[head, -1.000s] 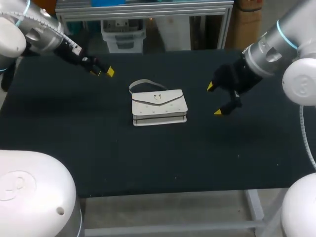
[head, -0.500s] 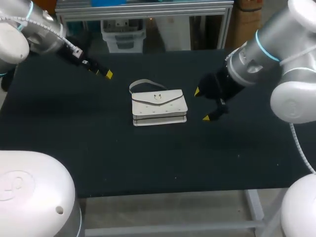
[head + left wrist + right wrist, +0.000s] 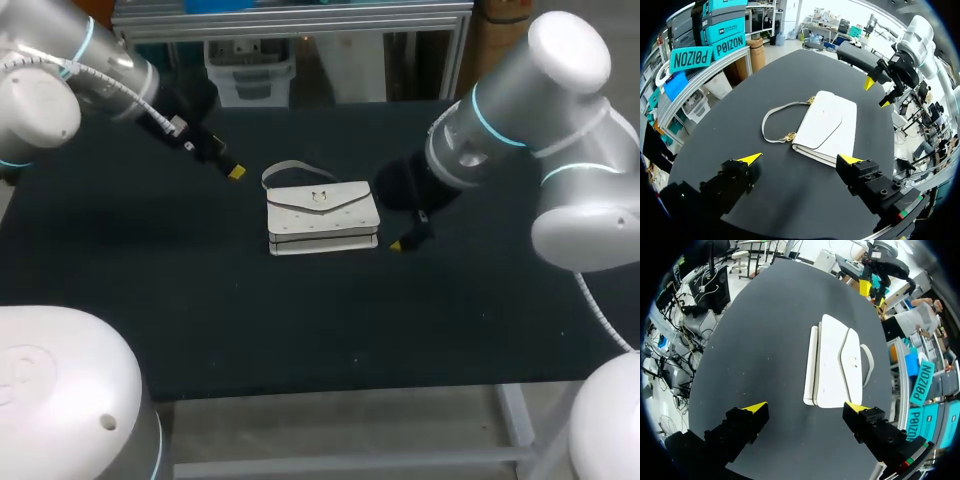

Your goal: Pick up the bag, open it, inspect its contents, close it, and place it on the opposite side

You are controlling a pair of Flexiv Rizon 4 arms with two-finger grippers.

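bag [image 3: 322, 217] flat, closed; right tool [image 3: 393, 222] far fingertip hidden behind own wrist.

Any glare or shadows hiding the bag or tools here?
Head view: white handbag evenly lit, clasp readable, no glare; right tool is black on the black table, only one yellow tip shows. Left wrist view: handbag and strap stand out cleanly. Right wrist view: no glare on the handbag.

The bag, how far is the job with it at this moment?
Done: nothing yet; the bag lies shut and flat on the table. In hand: the left gripper and the right gripper hang open beside it, neither touching. To do: lifting, opening, inspecting, closing, placing.
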